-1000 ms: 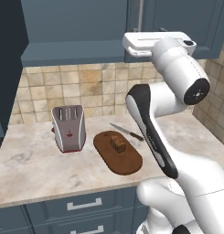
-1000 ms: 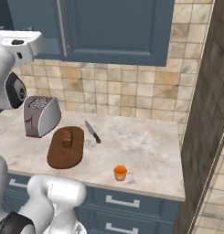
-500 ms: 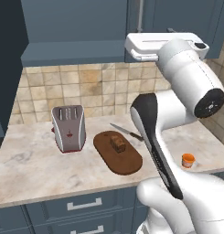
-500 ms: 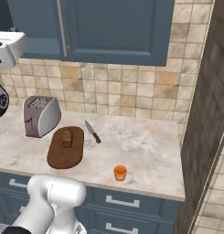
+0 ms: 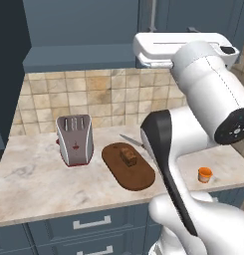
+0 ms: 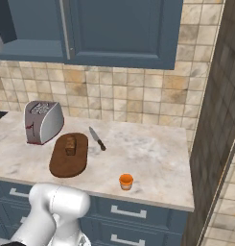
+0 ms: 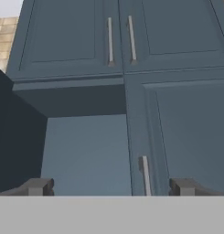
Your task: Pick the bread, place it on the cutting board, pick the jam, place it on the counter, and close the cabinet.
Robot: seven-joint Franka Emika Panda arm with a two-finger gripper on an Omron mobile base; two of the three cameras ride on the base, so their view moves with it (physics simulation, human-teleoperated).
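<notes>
The bread [image 5: 127, 157] [image 6: 70, 144] lies on the oval cutting board [image 5: 136, 177] [image 6: 66, 166] on the counter [image 5: 34, 184] [image 6: 152, 153]. The orange jam [image 5: 204, 174] [image 6: 126, 181] stands upright on the counter near its front edge, right of the board. My gripper [image 7: 111, 187] is open and empty, raised in front of the cabinet [image 7: 177, 119] [image 6: 119, 31]. It faces the open left compartment with its bare shelf [image 7: 86, 151] [image 5: 78, 62]. The white hand [image 5: 161, 50] hangs at shelf height. The right door is shut, its handle [image 7: 145, 176] just right of centre.
A silver toaster [image 5: 73, 139] [image 6: 42, 121] stands left of the board, and a knife [image 5: 131, 142] [image 6: 97, 139] lies behind it. The opened door leaf [image 5: 9, 74] juts out on the left. A tiled wall [image 6: 215, 120] bounds the counter on the right.
The hand has drawn back a little from the cabinet front, and the arm's elbow has shifted. The jam now shows in the left base view. Gripper stays open.
</notes>
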